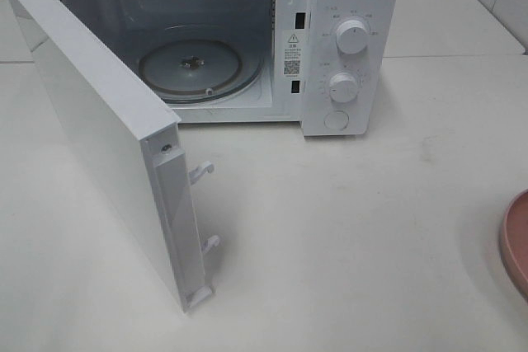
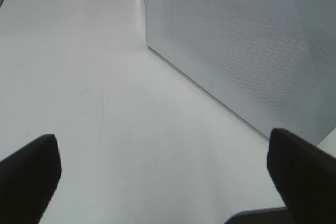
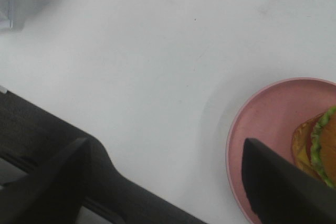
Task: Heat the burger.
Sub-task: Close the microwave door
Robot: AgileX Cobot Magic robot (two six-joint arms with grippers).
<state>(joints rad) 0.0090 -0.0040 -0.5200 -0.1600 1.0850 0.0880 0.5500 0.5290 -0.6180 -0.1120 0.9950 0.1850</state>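
Burger (image 3: 319, 148) on pink plate (image 3: 262, 129); right tool (image 3: 173, 182) spread above worktop (image 3: 157, 51), empty; left tool (image 2: 163, 177) spread, empty.

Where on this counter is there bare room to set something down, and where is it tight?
The widest bare patch of counter lies between the open microwave door and the pink plate at the right edge, in front of the microwave. The glass turntable inside is bare too. It is tight beside the swung-out door, and the burger occupies the plate.
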